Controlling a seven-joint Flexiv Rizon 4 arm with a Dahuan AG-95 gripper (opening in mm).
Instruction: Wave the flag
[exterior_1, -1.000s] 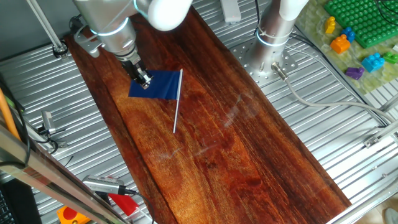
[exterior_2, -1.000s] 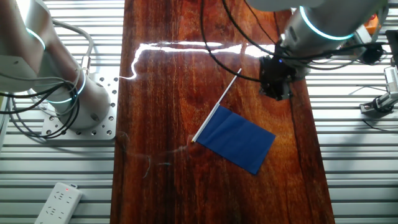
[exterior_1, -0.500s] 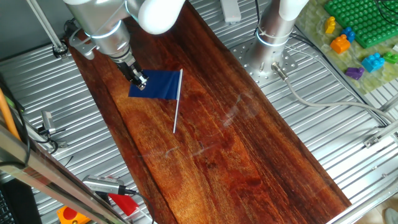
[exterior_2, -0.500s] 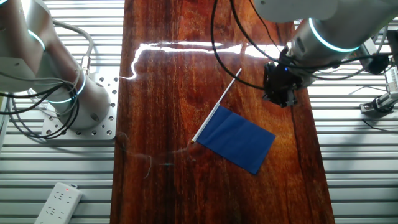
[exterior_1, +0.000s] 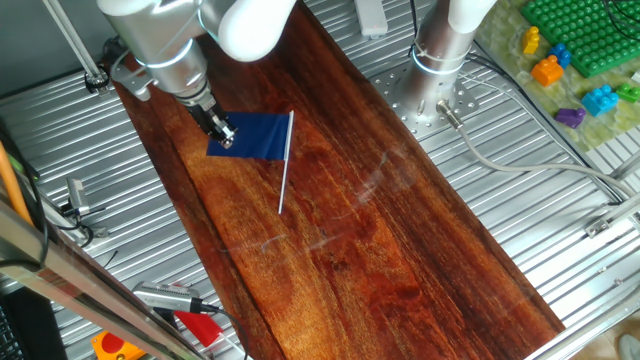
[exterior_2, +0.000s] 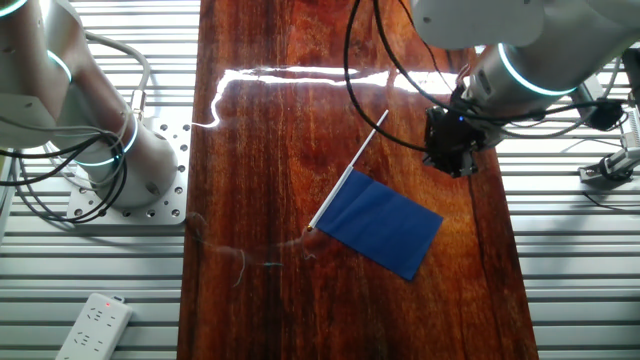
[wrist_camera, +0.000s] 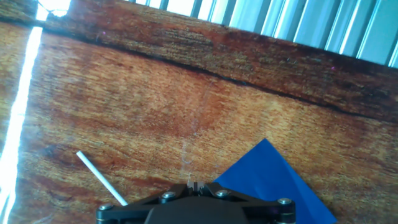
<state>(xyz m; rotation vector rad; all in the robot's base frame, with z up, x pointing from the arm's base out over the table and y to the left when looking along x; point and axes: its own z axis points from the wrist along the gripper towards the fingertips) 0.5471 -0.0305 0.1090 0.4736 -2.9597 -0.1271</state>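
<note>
The dark blue flag (exterior_1: 258, 137) lies flat on the wooden board (exterior_1: 370, 230), its thin white stick (exterior_1: 284, 175) pointing toward the board's middle. In the other fixed view the cloth (exterior_2: 385, 222) lies below the stick (exterior_2: 352, 172). My gripper (exterior_1: 224, 138) hovers at the cloth's outer edge, away from the stick, fingers closed together and empty; it also shows in the other fixed view (exterior_2: 455, 165). In the hand view my gripper (wrist_camera: 196, 185) is shut, with the blue cloth (wrist_camera: 273, 180) to its right and the stick end (wrist_camera: 99, 177) to its left.
A second arm's base (exterior_1: 437, 55) stands on the metal table beside the board. Green plates and coloured bricks (exterior_1: 575, 45) lie at the far right. A red flag and an orange-yellow object lie at the lower left. A white power strip (exterior_2: 90, 325) sits near the other base (exterior_2: 130, 160).
My gripper has shifted a little toward the board's edge near the cloth's outer side. The flag has not moved.
</note>
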